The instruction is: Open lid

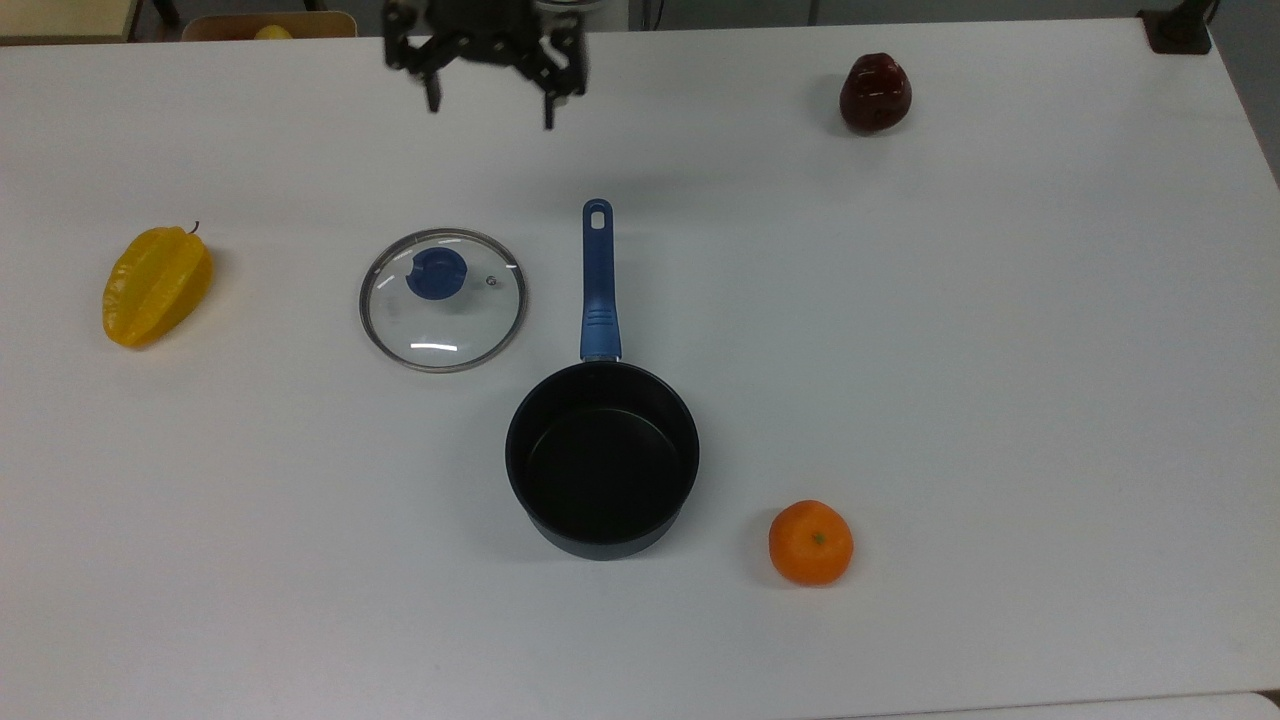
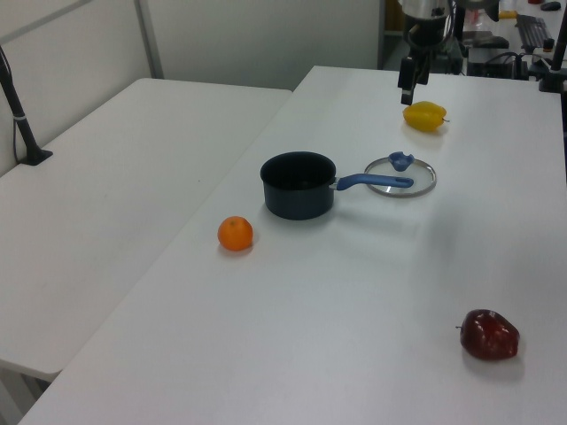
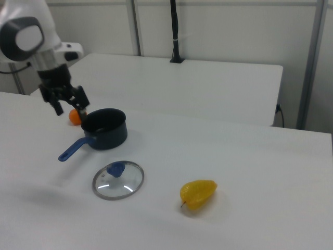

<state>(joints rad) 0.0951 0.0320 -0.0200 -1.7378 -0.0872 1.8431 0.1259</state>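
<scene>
Laboratory or test room. Plain white tables (image 2: 133, 159) pushed together, bare grey partition walls (image 3: 234, 31) with metal posts (image 3: 312, 62). A black camera pole (image 3: 174, 31) is clamped at the far table's edge. Cluttered workstation (image 2: 523, 27) at two o'clock in the left view.

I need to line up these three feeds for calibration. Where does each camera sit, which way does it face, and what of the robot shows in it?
Top view: overhead, looking down; open gripper at upper edge.
Left view: beyond the dark red apple, facing the arm; gripper near the upper edge.
Right view: near the starfruit, facing the black saucepan; arm at the right view's left.
All share the round glass lid, lying on the white table.
</scene>
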